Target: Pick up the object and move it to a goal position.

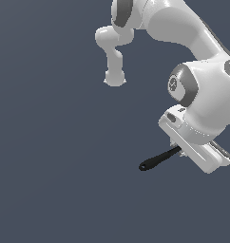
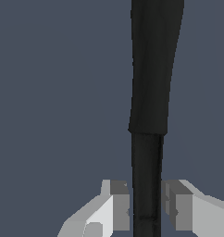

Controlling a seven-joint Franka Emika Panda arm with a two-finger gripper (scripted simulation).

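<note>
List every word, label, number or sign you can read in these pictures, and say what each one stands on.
None can be read.
The arm's dark joint cap carries a small pale mark, too blurred to read.
The black utensil, the gripper and the plain grey ground bear no text in either view.

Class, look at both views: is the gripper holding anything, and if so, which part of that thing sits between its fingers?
The gripper holds the black utensil. Its fingers close on one end of it; the rest sticks out free beyond them.
</note>
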